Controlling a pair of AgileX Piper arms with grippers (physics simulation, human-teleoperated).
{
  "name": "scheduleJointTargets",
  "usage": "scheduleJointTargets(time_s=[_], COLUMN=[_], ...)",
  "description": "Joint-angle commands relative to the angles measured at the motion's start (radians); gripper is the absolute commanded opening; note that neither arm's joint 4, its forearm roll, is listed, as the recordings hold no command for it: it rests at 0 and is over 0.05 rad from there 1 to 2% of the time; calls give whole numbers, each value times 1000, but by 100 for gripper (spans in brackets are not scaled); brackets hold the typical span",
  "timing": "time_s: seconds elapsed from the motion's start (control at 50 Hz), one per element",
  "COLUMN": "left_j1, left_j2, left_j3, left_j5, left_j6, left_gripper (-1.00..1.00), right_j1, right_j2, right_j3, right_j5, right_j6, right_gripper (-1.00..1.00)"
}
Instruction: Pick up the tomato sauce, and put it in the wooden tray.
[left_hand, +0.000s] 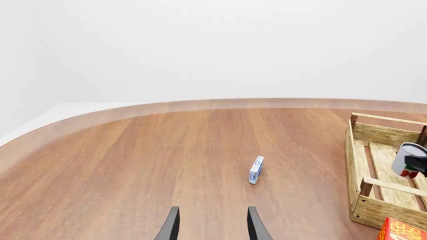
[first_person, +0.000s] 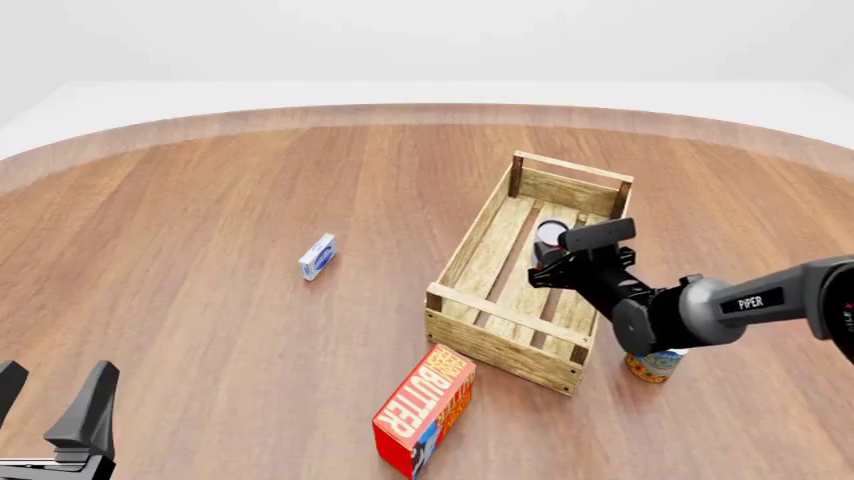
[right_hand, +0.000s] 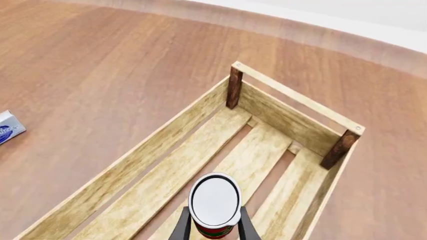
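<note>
The tomato sauce (right_hand: 215, 200), a small can with a silver-white top and a red and green label, is tipped over between the fingers of my right gripper (right_hand: 215, 226), which is shut on it. The can (first_person: 549, 238) sits low over the slatted floor of the wooden tray (first_person: 505, 342), towards its far half. I cannot tell whether it touches the slats. The left wrist view shows the same can (left_hand: 406, 159) inside the tray (left_hand: 372, 209). My left gripper (first_person: 51, 388) stands open and empty at the near left of the table, far from the tray, its fingers (left_hand: 172, 226) spread wide.
A red butter box (first_person: 424, 410) lies just in front of the tray's near corner. A can with a blue label (first_person: 654, 365) stands to the right of the tray, under my right arm. A small blue and white box (first_person: 316, 257) lies left of the tray.
</note>
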Motion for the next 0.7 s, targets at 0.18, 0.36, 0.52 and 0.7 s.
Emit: scheduleJointTargets(time_s=[0.18,0.36,0.52,0.7], left_j1=[0,0,0,0], left_j2=[0,0,0,0], left_j3=[0,0,0,0], left_j5=[0,0,0,0], left_j6=[0,0,0,0], left_gripper=[100,100,100,100], right_j1=[9,9,11,14], right_j2=[32,39,52,49], right_j3=[-21,-28,-34,-36], right_j5=[-10,-9,-13,-11], right_j6=[22,23,21,17], right_gripper=[-100,-100,-100,-100])
